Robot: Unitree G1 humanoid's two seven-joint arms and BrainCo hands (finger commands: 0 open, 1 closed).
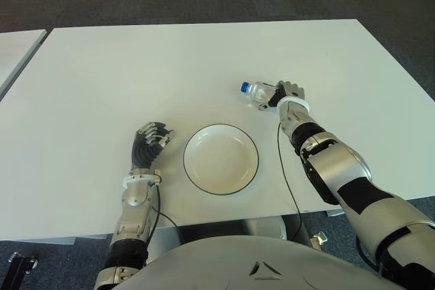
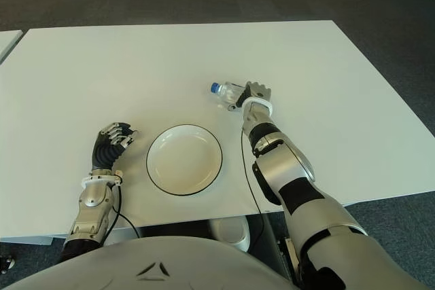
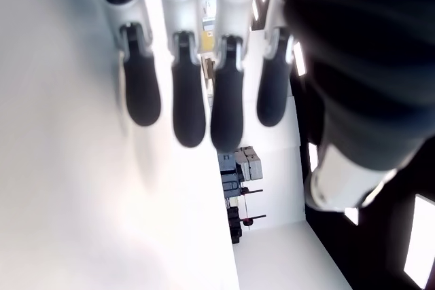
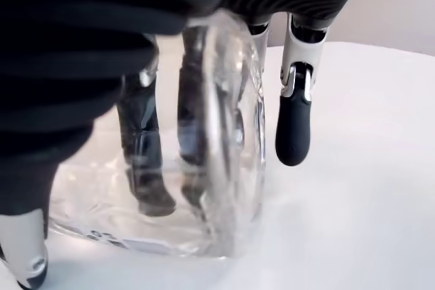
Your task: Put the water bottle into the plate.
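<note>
Clear ribbed plastic water bottle [image 1: 257, 93] gripped by right robot hand [image 1: 285, 93], round white plate [image 1: 221, 159] nearby

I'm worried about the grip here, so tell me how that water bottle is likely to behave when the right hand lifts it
The water bottle lies on its side on the table, so its round body would probably roll if released. Its clear plastic looks smooth, perhaps slippery and squashable. The right hand has fingers around it in the wrist view, and it seems light. The plate is nearby.
</note>
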